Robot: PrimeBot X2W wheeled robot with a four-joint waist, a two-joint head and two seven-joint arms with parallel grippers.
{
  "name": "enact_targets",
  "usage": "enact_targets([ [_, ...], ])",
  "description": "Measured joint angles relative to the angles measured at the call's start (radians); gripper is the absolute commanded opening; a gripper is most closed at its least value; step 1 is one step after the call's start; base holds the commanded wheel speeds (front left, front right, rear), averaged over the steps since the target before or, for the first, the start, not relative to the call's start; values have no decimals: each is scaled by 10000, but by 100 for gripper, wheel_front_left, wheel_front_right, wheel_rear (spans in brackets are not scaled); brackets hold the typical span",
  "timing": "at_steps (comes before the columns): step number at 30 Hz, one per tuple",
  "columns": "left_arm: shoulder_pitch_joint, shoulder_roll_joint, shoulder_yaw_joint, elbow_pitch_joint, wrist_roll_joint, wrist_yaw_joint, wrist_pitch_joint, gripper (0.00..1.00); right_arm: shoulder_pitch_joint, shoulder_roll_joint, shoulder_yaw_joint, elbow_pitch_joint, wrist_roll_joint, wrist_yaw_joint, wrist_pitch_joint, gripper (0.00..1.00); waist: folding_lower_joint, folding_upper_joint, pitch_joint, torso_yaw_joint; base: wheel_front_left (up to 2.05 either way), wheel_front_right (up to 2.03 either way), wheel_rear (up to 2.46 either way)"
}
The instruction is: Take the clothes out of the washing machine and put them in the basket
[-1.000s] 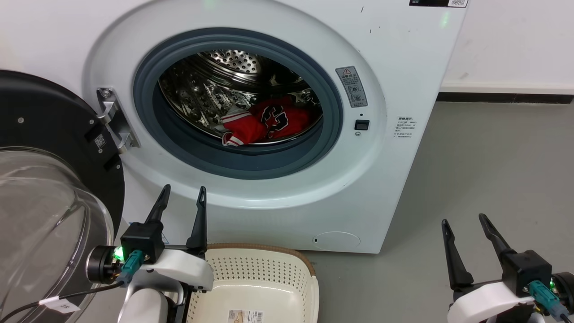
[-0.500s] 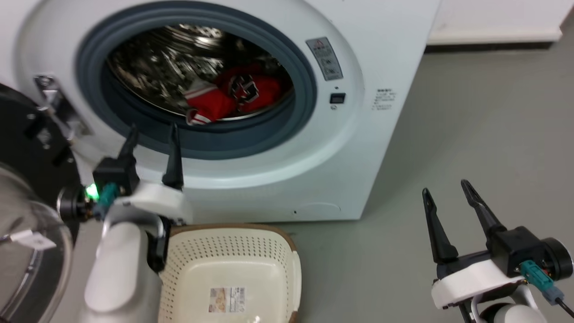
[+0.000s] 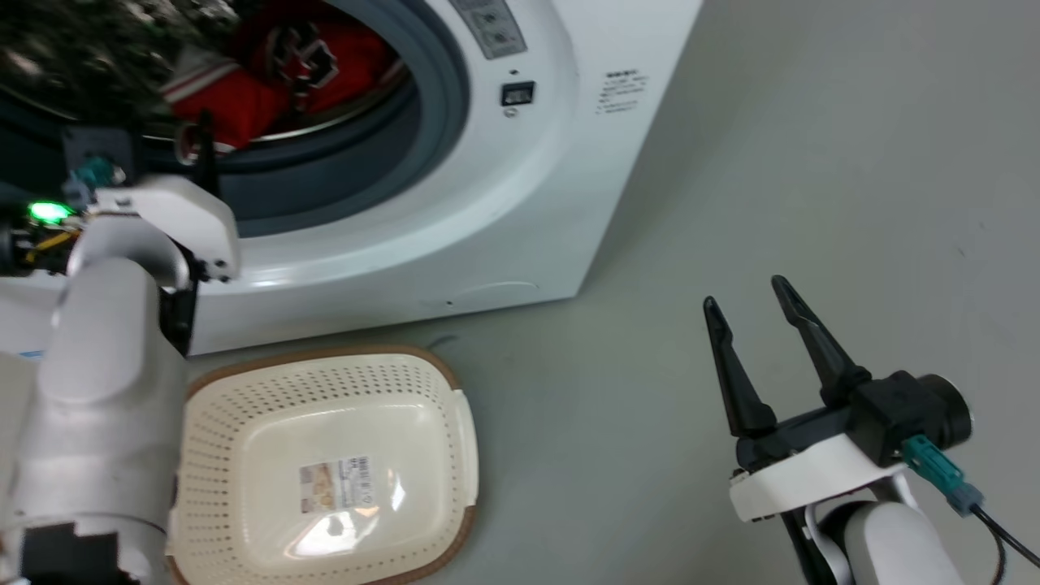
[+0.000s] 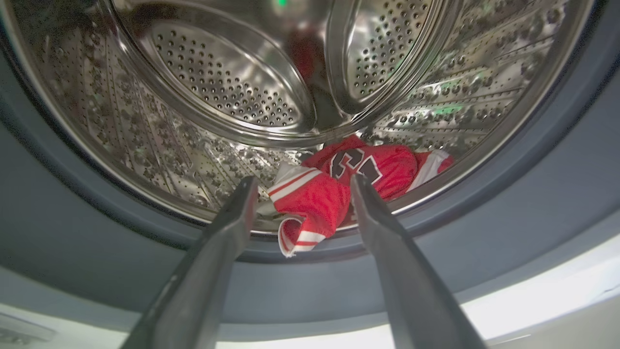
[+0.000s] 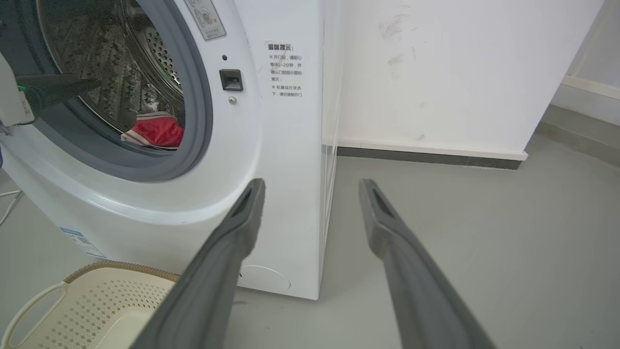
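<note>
Grey floor point(image 3: 812, 162) surrounds right gripper point(image 3: 745, 292), jaws apart; left gripper point(image 4: 304, 180), likewise apart, fronts washing machine point(image 3: 528, 203).

Glossy white arm shells point(image 3: 804, 479), pale grey left forearm point(image 3: 106, 390). Right gripper point(image 3: 743, 292): two long black tapered fingers point(image 3: 734, 382), chunky black block point(image 3: 881, 406), teal plug point(image 3: 934, 471), black cable point(image 3: 1007, 534) at 4 o'clock. Green light point(image 3: 47, 213) at 9.

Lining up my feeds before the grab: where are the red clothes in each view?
Head view: clothes top left, inside the drum.
Left wrist view: clothes at centre, at the drum's front edge.
Right wrist view: clothes left of centre, low in the opening.
Shared landmark: grey rubber ring, just below them.
</note>
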Motion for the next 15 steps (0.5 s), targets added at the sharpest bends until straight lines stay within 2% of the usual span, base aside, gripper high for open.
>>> enact_targets([
  [7,-1638,922,-276,1402,286,-184,1283,100,-568,-4,594,708,614,2,-445,100,0,0,793,-766,0,0,0],
  [15,-3042,1755,-552,2878,339,-529,3430,100,-992,-2,965,1292,1076,2,-711,100,-1,0,1469,-1527,0,0,0],
])
